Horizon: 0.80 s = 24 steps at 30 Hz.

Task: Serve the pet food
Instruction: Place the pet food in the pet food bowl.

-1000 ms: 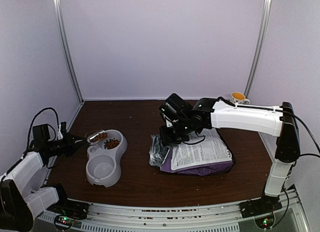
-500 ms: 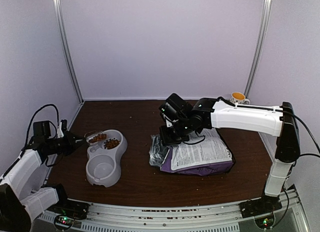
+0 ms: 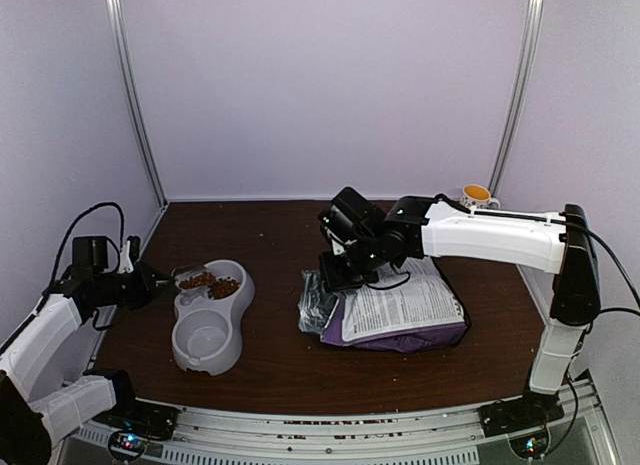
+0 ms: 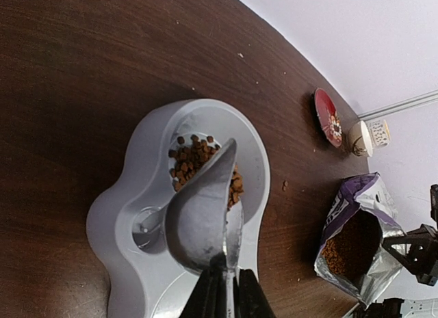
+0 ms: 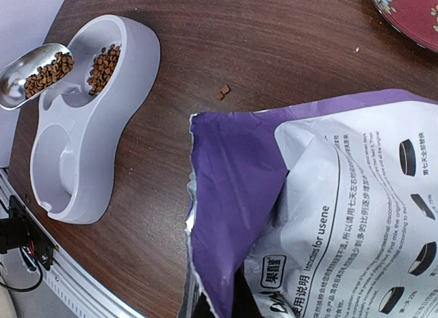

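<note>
Nearest to me, on the left of the brown table [image 3: 290,355], stands the grey double bowl [image 3: 206,365], its near well showing its grey floor. Just past that well my left gripper [image 4: 226,290] is clamped on the handle of a metal scoop [image 4: 198,219], with both fingers pressed against it. The scoop hangs at the far-left rim of the bowl with its tip reaching over the far well.

The pet food [image 4: 188,157] sits mostly in that far well as a loose reddish-brown heap. My right wrist view shows another brown load lying in the scoop, and my left wrist view shows more down inside the bag.

To the right, apart from the bowl, the purple bag [image 3: 400,315] lies on its side with the white printed panel up. Its silver-lined mouth opens left, toward the bowl. My right gripper [image 3: 335,275] is down at the far corner of that mouth. I cannot tell whether it pinches the foil or is slack, because the bag hides the fingers in my own wrist view.

A little farther back, on the wood between bowl and bag, lie two stray pellets [image 5: 222,92] close together. Farther right is a patterned red plate [image 5: 410,10]. Just beside it, at the far right by the wall, stands a mug [image 3: 478,196].
</note>
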Each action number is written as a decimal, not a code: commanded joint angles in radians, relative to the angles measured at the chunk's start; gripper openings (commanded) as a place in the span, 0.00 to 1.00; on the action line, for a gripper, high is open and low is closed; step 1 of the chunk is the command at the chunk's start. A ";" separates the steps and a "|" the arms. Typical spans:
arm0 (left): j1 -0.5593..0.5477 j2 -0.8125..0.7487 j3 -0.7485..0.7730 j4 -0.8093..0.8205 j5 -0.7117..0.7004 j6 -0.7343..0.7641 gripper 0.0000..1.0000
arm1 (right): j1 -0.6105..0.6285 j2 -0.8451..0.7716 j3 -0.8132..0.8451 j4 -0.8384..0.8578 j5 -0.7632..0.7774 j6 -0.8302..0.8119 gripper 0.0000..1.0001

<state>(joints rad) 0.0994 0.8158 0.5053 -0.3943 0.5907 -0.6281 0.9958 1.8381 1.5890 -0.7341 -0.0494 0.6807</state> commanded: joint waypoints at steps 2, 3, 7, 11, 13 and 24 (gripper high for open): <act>-0.032 -0.015 0.047 0.000 -0.057 0.028 0.00 | -0.016 -0.021 0.002 0.002 0.008 0.001 0.00; -0.038 -0.014 0.053 -0.005 -0.066 0.030 0.00 | -0.017 -0.021 0.002 0.003 0.008 0.001 0.00; -0.062 -0.014 0.068 -0.022 -0.100 0.041 0.00 | -0.016 -0.022 0.002 0.004 0.005 0.002 0.00; -0.084 -0.011 0.077 -0.031 -0.127 0.047 0.00 | -0.016 -0.020 0.001 0.004 0.004 0.003 0.00; -0.092 -0.010 0.080 -0.033 -0.139 0.047 0.00 | -0.017 -0.020 0.000 0.004 0.003 0.003 0.00; -0.174 0.008 0.136 -0.089 -0.258 0.082 0.00 | -0.017 -0.019 0.000 0.005 0.002 0.005 0.00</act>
<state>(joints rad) -0.0425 0.8185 0.5922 -0.4816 0.3996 -0.5827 0.9928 1.8381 1.5890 -0.7341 -0.0589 0.6811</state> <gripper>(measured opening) 0.123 0.020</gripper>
